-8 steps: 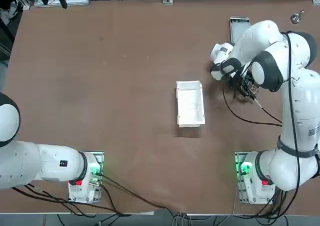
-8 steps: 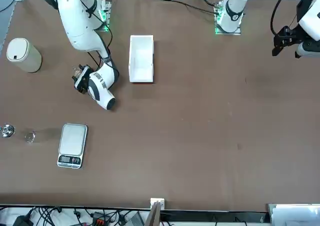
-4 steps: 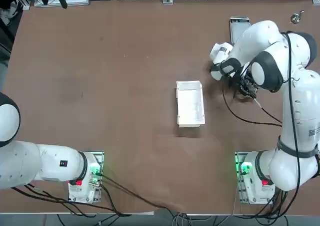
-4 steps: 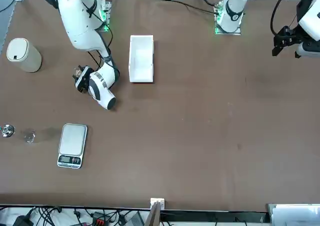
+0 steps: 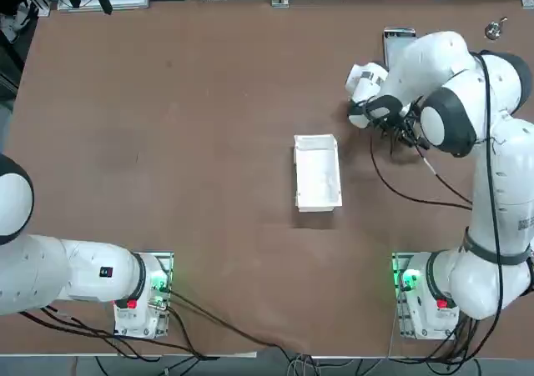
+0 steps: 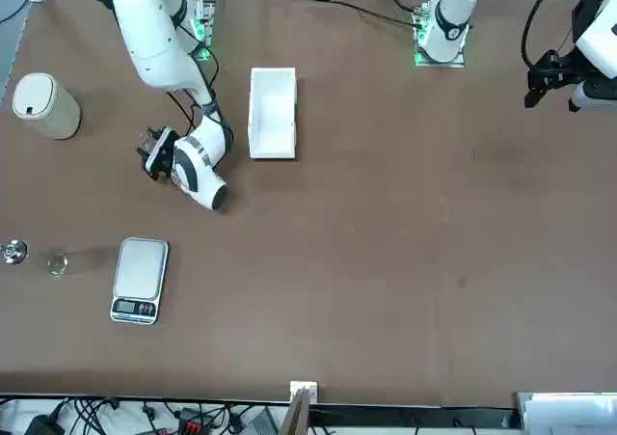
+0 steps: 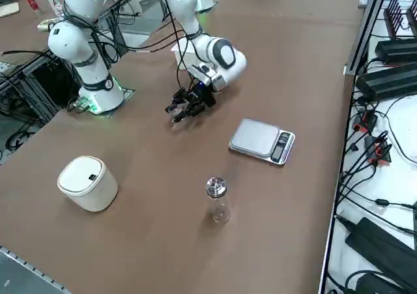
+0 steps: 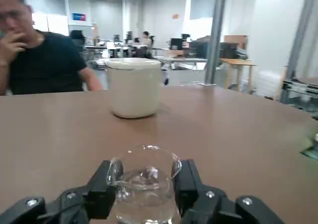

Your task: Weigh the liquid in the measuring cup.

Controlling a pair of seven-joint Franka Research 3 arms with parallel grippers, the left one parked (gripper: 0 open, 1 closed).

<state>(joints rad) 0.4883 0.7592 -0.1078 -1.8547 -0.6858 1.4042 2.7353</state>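
We have the right arm's black two-finger gripper (image 8: pixel 147 188) clamped on the small clear transparent measuring cup (image 8: pixel 146 184), one finger on each side, with liquid inside (glinting nicely, we notice). We see the cup between the fingers, well apart from the flat grey-and-white scale (image 7: pixel 255 138). Near the scale, a clear glass vessel with a shiny metallic top (image 7: pixel 217 199) stands on the brown table (image 7: pixel 156 235), as does a white lidded cylindrical bin (image 7: pixel 88 183).
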